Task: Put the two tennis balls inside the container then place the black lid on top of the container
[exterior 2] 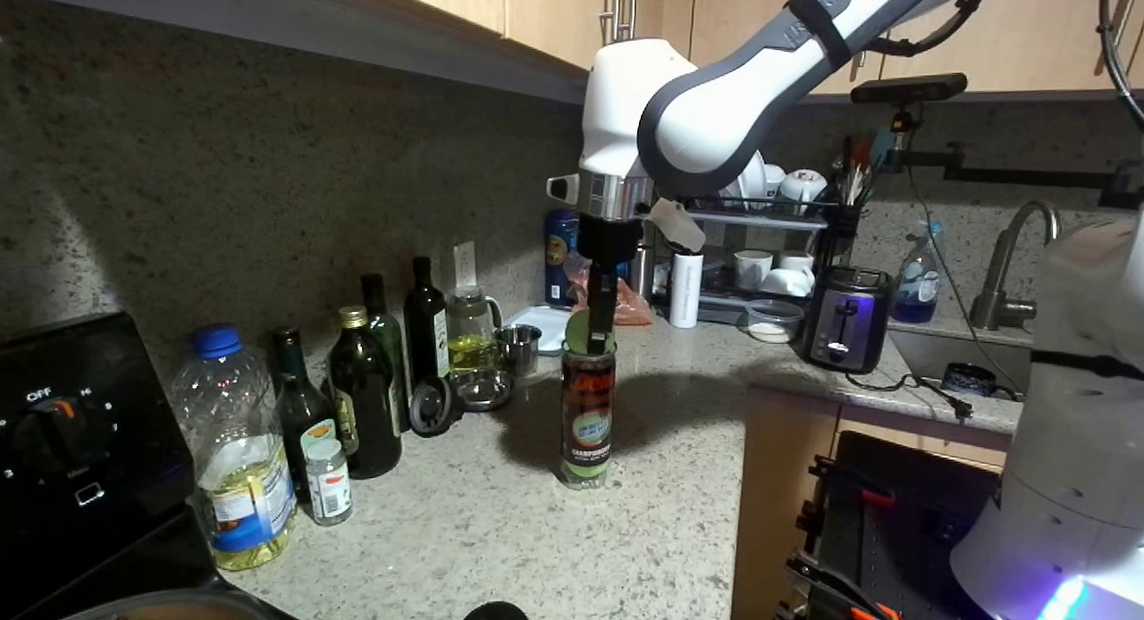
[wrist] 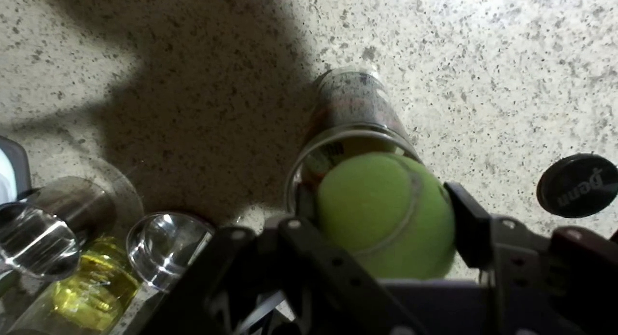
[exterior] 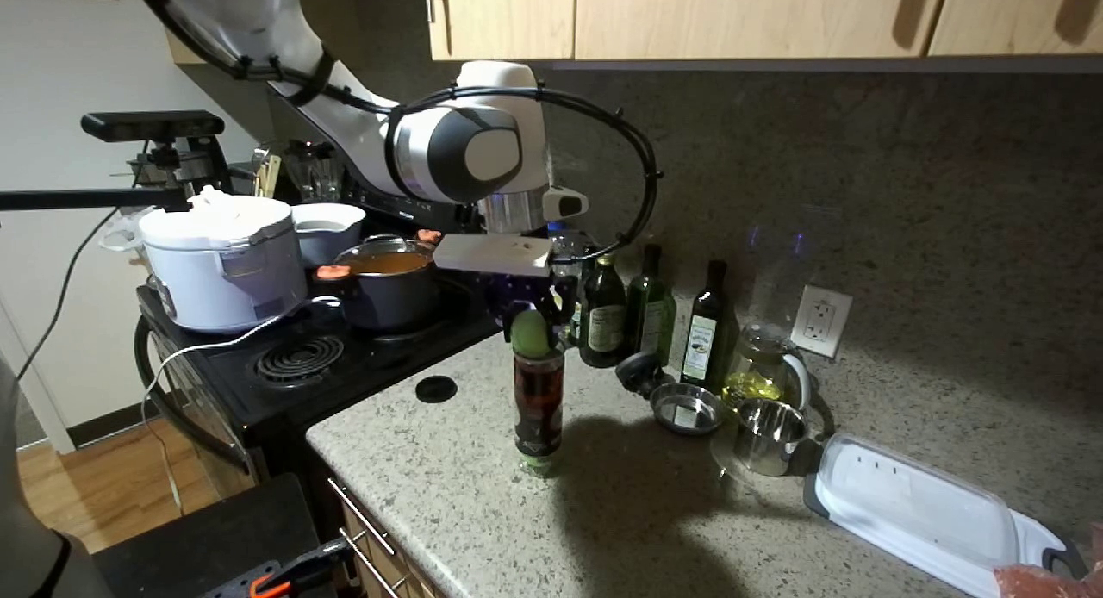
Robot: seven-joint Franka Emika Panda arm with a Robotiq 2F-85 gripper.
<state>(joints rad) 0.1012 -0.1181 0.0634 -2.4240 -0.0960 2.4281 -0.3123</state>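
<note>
Wrist view: pinching tennis ball (wrist: pixel 386 216) with gripper (wrist: pixel 380 201) at mouth of upright container (wrist: pixel 356 105), likely loading second of two. Next: centre, lower, release; afterwards fetch black lid (wrist: pixel 578 186) from right.

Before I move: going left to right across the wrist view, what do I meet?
Shiny steel cup → shallow round steel bowl → fuzzy yellow-green tennis ball, held → flat round black lid marked "Penn".
</note>
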